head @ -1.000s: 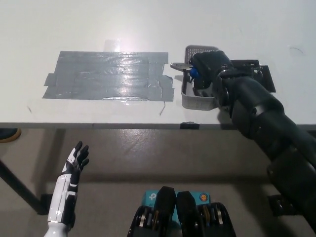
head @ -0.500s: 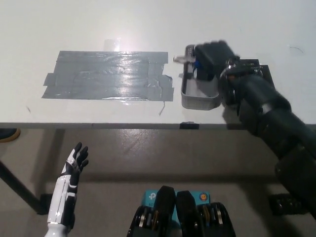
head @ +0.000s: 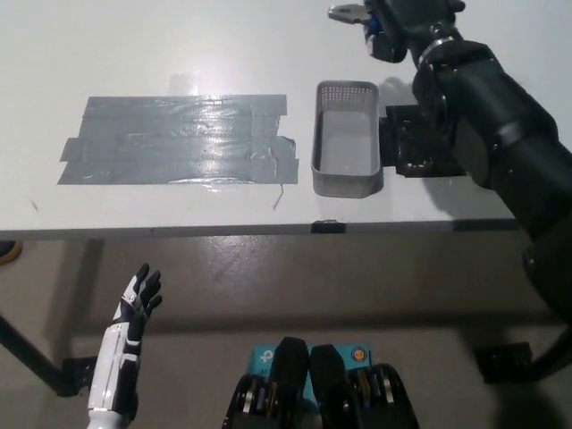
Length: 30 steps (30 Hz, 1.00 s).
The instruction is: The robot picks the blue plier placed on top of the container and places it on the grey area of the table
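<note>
Blue plier (head: 360,18) was up off the container (head: 347,138) in the head view, pinched in my right hand (head: 404,22) near the top edge of the picture. Metal nose poked out to the left of the fist, a bit of blue grip showed just under it. Half a second before, that hand was low over the container's far end with the plier just clear of the rim; a second before, it was closed on the tool right at the rim. So the lift was done and the pick held.

Container sat bare on the table (head: 179,45), nothing visible inside it. A black plate (head: 411,147) lay just beside it on the right, partly under my arm.

Grey area (head: 179,138), the taped patch, lay left of the container, near but not touching it. The whole picture had slid between frames, so that was camera motion; I didn't read the tape or container as moved.

My judgement: the carry came next, leftward across the container and down onto the tape. Grip looked to be on the handle end only, so the tool could swing or slip on the way.

Left hand (head: 138,299) rested below the table edge at lower left, fingers spread, holding nothing.
</note>
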Each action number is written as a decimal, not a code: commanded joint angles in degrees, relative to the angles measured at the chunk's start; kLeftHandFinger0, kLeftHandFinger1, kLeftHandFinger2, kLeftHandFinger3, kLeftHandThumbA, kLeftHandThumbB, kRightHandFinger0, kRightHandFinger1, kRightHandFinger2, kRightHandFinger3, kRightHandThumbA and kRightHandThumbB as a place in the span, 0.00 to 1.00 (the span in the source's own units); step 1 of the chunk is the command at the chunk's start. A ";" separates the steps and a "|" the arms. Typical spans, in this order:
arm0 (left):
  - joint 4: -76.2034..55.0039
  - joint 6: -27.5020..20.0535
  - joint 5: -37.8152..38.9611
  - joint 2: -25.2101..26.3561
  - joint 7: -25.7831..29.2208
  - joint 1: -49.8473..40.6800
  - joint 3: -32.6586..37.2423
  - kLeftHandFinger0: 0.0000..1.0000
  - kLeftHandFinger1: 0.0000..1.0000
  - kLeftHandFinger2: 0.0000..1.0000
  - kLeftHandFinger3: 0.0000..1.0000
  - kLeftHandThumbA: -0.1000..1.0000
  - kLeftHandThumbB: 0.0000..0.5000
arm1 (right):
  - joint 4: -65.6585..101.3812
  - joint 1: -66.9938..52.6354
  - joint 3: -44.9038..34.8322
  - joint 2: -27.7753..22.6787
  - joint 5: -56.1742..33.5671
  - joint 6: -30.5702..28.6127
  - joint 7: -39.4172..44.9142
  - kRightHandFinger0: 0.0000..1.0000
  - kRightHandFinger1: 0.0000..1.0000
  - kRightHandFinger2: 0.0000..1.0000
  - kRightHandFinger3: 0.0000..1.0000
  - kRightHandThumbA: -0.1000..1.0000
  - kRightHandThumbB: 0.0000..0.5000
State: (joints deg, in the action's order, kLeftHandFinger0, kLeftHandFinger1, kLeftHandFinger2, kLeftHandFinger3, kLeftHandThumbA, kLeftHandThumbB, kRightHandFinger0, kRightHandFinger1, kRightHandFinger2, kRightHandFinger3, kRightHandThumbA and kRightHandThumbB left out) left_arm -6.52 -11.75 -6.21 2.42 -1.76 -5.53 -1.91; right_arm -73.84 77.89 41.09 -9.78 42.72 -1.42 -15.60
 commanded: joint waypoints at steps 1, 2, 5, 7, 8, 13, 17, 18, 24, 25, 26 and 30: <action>-1.41 -1.98 0.10 -0.14 1.34 -0.41 -0.29 1.00 1.00 1.00 1.00 1.00 0.00 | 2.09 6.30 -0.82 1.87 0.95 -0.92 -3.81 0.00 0.10 0.53 0.44 0.00 0.57; -1.30 -1.94 0.10 -0.19 1.44 -0.26 -0.38 1.00 1.00 1.00 1.00 1.00 0.00 | 1.84 6.52 -1.03 2.62 0.80 -0.95 -3.66 0.00 0.08 0.52 0.43 0.00 0.55; -1.56 -1.48 0.57 -0.25 1.17 -0.62 -0.42 1.00 1.00 1.00 1.00 1.00 0.00 | 0.79 7.01 -1.67 5.75 0.06 0.54 -1.30 0.00 0.10 0.56 0.47 0.00 0.53; -1.64 -1.38 0.56 -0.33 1.17 -0.79 -0.39 1.00 1.00 1.00 1.00 1.00 0.00 | -0.22 6.88 -1.51 7.51 0.39 0.73 -2.06 0.00 0.05 0.52 0.51 0.00 0.54; -1.48 -1.59 0.43 -0.28 1.20 -0.56 -0.38 1.00 1.00 1.00 1.00 1.00 0.00 | -0.82 6.97 -1.38 8.44 0.56 1.03 -2.29 0.00 0.06 0.53 0.54 0.00 0.57; -1.61 -1.70 -0.10 -0.52 1.15 -0.62 0.12 1.00 1.00 1.00 1.00 1.00 0.00 | -2.77 6.24 -1.56 12.43 0.22 0.33 -3.47 0.00 0.00 0.40 0.55 0.00 0.65; -2.36 -1.45 -0.33 -0.68 1.01 -1.42 0.44 1.00 1.00 1.00 1.00 1.00 0.00 | -4.45 5.81 -2.36 16.72 -0.69 0.24 -1.29 0.00 0.00 0.22 0.54 0.01 0.62; -2.42 -1.56 -0.38 -0.78 1.03 -1.61 0.57 1.00 1.00 1.00 1.00 1.00 0.00 | -4.64 5.70 -2.30 17.05 -0.53 0.28 -1.10 0.00 0.00 0.22 0.52 0.00 0.60; -2.62 -1.43 0.28 -1.04 0.87 -2.04 0.84 1.00 1.00 1.00 1.00 1.00 0.00 | -6.40 3.27 -2.90 21.40 -0.88 -0.49 -2.74 0.00 0.00 0.14 0.50 0.00 0.61; -2.59 -1.36 0.30 -1.00 0.93 -1.74 0.72 1.00 1.00 1.00 1.00 1.00 0.00 | -6.65 3.31 -2.94 21.73 -0.90 -0.65 -2.82 0.00 0.00 0.13 0.48 0.00 0.60; -2.48 -1.72 0.27 -1.29 1.08 -1.99 0.83 1.00 1.00 1.00 1.00 1.00 0.00 | -6.94 2.91 -2.85 22.31 -0.82 -0.31 -2.22 0.00 0.04 0.18 0.52 0.00 0.66; -2.37 -2.41 -0.43 -1.45 1.16 -2.03 1.18 1.00 1.00 1.00 1.00 1.00 0.00 | -7.69 1.40 -2.30 23.56 -0.34 0.19 -1.26 0.00 0.00 0.11 0.52 0.00 0.79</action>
State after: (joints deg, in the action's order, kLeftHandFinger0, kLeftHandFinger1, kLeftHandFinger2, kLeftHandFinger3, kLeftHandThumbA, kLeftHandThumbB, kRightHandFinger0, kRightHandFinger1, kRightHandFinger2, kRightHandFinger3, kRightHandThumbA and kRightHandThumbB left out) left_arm -7.39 -11.76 -6.24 1.45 -1.76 -7.28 -1.14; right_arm -81.44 77.20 39.06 12.74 42.91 -1.03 -15.78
